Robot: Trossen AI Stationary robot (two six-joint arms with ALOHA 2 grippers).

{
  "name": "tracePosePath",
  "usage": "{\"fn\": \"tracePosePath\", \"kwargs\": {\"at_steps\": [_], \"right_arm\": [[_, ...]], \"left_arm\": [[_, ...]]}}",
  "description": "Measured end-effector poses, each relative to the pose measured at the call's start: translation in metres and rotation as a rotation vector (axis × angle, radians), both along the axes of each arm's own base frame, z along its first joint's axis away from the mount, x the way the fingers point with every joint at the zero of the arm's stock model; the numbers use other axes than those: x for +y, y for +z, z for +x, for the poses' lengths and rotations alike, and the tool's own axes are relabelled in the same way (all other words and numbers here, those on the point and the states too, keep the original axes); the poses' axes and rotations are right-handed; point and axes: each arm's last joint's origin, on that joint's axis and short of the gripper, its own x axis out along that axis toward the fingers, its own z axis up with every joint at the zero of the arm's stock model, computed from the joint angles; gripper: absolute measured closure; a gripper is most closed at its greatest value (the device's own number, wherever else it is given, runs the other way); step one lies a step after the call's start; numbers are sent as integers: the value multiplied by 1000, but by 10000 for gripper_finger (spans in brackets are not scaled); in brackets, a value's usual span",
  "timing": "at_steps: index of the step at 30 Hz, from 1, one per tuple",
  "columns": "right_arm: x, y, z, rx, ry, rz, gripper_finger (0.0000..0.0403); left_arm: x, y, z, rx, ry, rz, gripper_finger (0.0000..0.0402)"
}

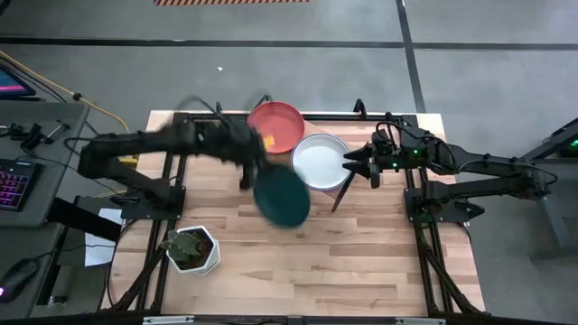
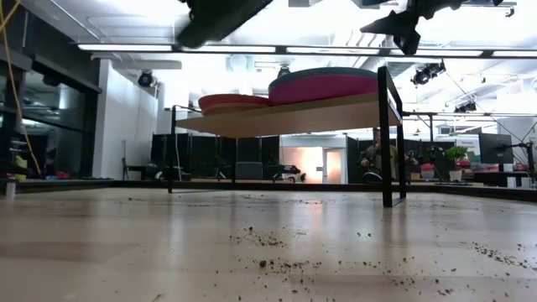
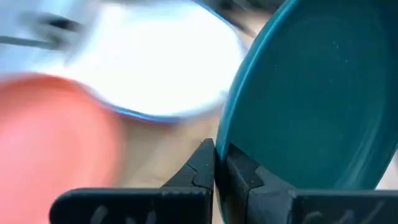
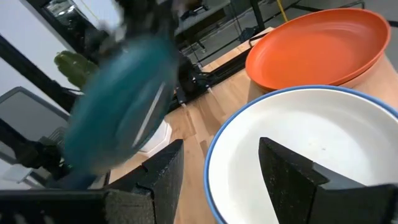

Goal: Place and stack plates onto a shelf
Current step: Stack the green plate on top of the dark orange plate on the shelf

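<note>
My left gripper (image 1: 256,174) is shut on the dark green plate (image 1: 282,197), high above the table in front of the shelf (image 2: 277,119). The plate also shows at the top of the low view (image 2: 220,17). On the shelf a red plate (image 1: 275,126) lies on a peach one (image 2: 228,109). Beside it a white plate (image 1: 321,161) tops a blue-rimmed one on a magenta plate (image 2: 323,88). My right gripper (image 1: 354,165) is open at the white plate's right rim, one finger over the plate (image 4: 292,171) and one outside it (image 4: 163,171). My left gripper pinches the dark green plate's rim (image 3: 225,134) between its two fingers, one on the plate's upper face and one on its underside. The plate is lifted clear and tilted, reaching out beyond the fingertips toward the table's near right.
A white hexagonal plant pot (image 1: 191,250) stands near the table's front left. Bare wood tabletop (image 1: 361,262) lies in front of the shelf, with dark crumbs on it (image 2: 277,252). The shelf's black wire leg (image 2: 388,143) stands at its right end.
</note>
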Motion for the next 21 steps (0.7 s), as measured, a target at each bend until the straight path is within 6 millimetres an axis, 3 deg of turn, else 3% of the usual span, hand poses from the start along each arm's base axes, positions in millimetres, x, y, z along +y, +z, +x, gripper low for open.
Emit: {"fn": "tracePosePath", "kwargs": {"at_steps": [5,9,12,15,18,21], "right_arm": [[-1,0,0,1,-21,-6,213],[-1,0,0,0,-36,6,213],[-1,0,0,-1,-40,16,213],[-1,0,0,0,-39,12,213],[-1,0,0,0,-42,10,213],[-1,0,0,3,-44,9,213]], "left_arm": [[68,56,-26,-146,340,74,400],[125,75,-41,-195,547,46,401],[164,65,-51,-143,666,-111,401],[193,39,-55,-59,713,-339,401],[203,16,-54,42,717,-438,401],[204,8,-52,81,721,-435,401]]}}
